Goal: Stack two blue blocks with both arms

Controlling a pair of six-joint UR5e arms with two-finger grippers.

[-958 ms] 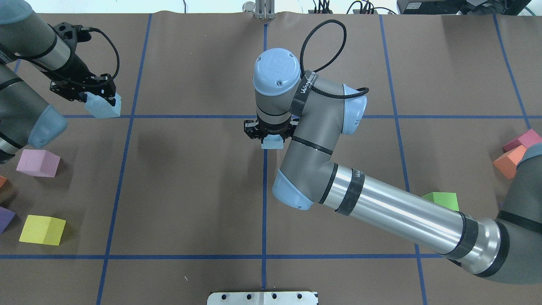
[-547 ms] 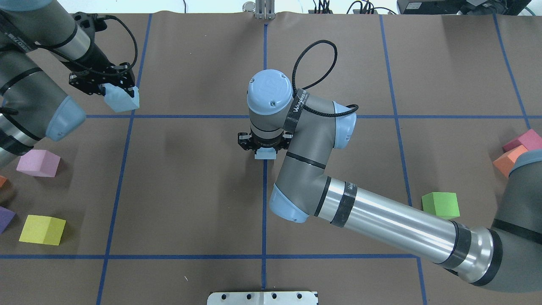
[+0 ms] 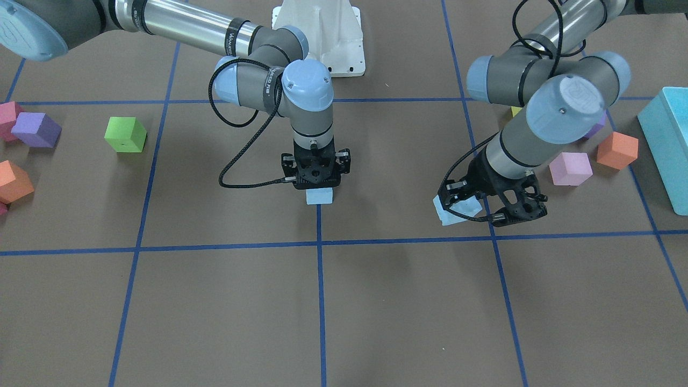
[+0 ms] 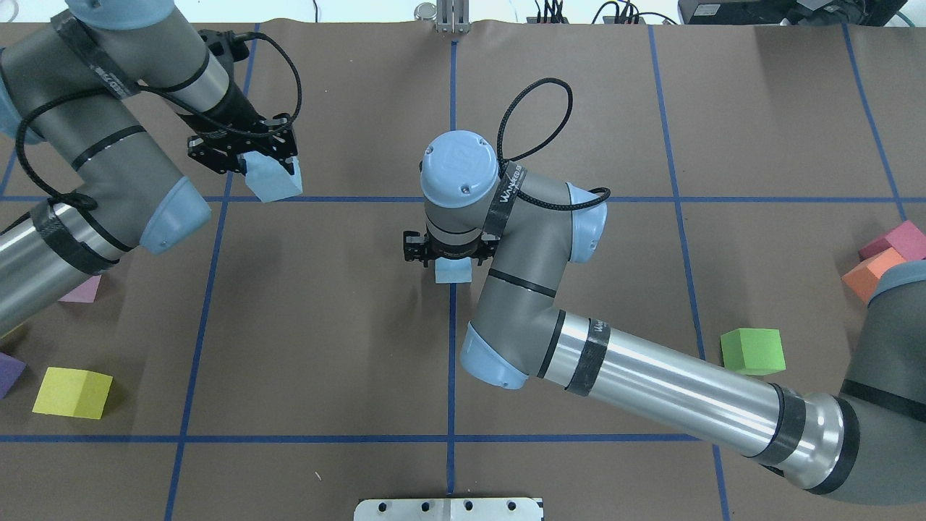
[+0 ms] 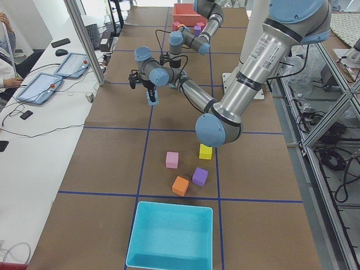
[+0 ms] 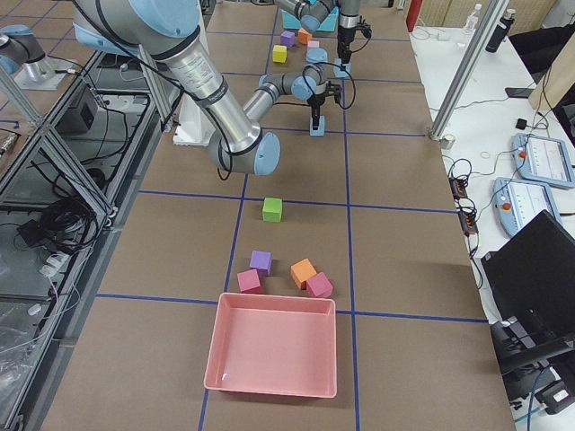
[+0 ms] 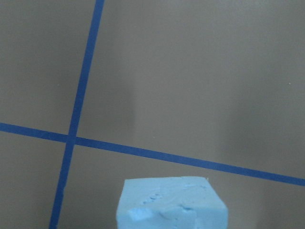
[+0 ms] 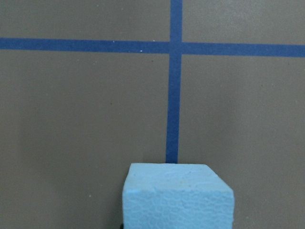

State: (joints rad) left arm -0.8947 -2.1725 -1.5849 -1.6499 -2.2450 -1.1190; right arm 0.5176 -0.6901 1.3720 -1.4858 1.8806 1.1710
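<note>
My left gripper [image 4: 255,165] is shut on a pale blue block [image 4: 276,182] and holds it tilted above the table, left of centre near a blue tape crossing. In the front view this gripper [image 3: 486,203] and block [image 3: 452,210] are at the right. The block fills the bottom of the left wrist view [image 7: 171,205]. My right gripper [image 4: 450,259] points straight down at the table's centre, letting go of the second blue block [image 4: 453,272], low over the centre tape line. That block also shows in the front view [image 3: 319,196] and the right wrist view [image 8: 177,195].
A green cube [image 4: 752,351] lies right of centre. Orange [image 4: 872,273] and magenta [image 4: 897,239] cubes lie at the right edge. Yellow [image 4: 72,392], purple [image 4: 9,373] and pink [image 4: 79,289] cubes lie at the left. A teal box [image 3: 666,140] and a red tray [image 6: 274,355] stand at the table's ends.
My left arm has carried its blue block to the right, toward the centre. My right arm has shifted slightly left and toward the robot with its block.
</note>
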